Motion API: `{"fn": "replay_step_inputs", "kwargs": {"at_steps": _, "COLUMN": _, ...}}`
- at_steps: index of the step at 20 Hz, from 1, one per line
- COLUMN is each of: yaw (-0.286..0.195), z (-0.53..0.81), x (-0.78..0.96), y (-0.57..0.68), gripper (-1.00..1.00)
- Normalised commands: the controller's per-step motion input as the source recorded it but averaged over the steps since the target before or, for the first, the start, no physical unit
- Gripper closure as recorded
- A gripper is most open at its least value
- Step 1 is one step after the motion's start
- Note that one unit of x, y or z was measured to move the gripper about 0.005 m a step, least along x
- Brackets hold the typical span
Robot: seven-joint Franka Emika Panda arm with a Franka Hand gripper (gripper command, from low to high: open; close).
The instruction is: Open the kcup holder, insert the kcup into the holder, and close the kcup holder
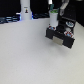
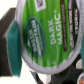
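The kcup (image 2: 50, 32) fills the wrist view: a round green-and-white foil top reading "Dark Magic". A teal finger pad (image 2: 12, 42) presses against its rim. In the exterior view my gripper (image 1: 53, 15) comes down from the back right and is shut on the white kcup (image 1: 52, 20), holding it just above the back left part of the black kcup holder (image 1: 61, 33). The holder's drawer (image 1: 64, 42) looks pulled out toward the front, showing a black inside with some kcups in it. The view is blurred, but I can make out some single slots.
A tall white bottle-like object (image 1: 25, 10) stands at the back on the exterior view's left. Dark clutter (image 1: 7, 20) lines the back edge of the white table (image 1: 30, 55).
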Motion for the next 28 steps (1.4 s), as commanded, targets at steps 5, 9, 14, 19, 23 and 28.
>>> {"fn": "replay_step_inputs", "kwargs": {"at_steps": 5, "yaw": 0.06, "z": 0.03, "x": 0.04, "y": 0.6, "gripper": 1.0}}
{"fn": "replay_step_inputs", "kwargs": {"at_steps": 9, "yaw": 0.078, "z": -0.01, "x": -0.03, "y": 0.54, "gripper": 1.0}}
{"fn": "replay_step_inputs", "kwargs": {"at_steps": 14, "yaw": 0.095, "z": -0.03, "x": -0.08, "y": 0.49, "gripper": 1.0}}
{"fn": "replay_step_inputs", "kwargs": {"at_steps": 19, "yaw": 0.125, "z": -0.06, "x": -0.26, "y": 0.4, "gripper": 1.0}}
{"fn": "replay_step_inputs", "kwargs": {"at_steps": 23, "yaw": 0.126, "z": -0.13, "x": -0.35, "y": 0.23, "gripper": 1.0}}
{"fn": "replay_step_inputs", "kwargs": {"at_steps": 28, "yaw": 0.053, "z": -0.24, "x": -0.22, "y": 0.02, "gripper": 1.0}}
